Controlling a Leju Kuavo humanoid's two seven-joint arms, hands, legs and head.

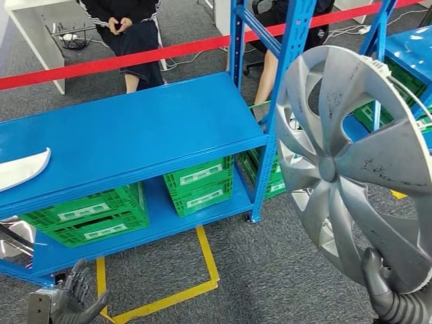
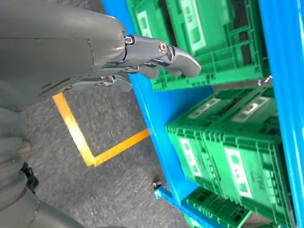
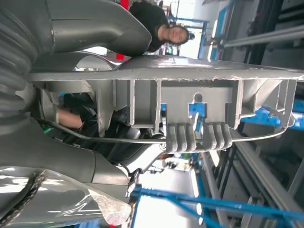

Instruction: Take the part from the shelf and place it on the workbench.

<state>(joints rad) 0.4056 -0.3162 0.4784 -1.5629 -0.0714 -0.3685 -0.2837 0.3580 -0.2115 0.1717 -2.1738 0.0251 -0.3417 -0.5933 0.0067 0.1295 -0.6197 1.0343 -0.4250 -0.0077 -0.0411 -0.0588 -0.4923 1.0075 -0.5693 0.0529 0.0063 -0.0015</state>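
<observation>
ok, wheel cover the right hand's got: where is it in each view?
Head view: wheel cover at the right side, upright, face to camera, right hand gripping its lower rim.
Right wrist view: seen edge-on, back side with clips and wire ring across the middle.
Left wrist view: not in it.
Shared landmark: blue shelf frame.

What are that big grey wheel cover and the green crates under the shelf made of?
The wheel cover looks like moulded plastic painted matt silver-grey, scuffed with dark specks; the right wrist view shows moulded ribs and clips behind. The green crates look like rigid injection-moulded plastic, with ribbed, slotted walls.
</observation>
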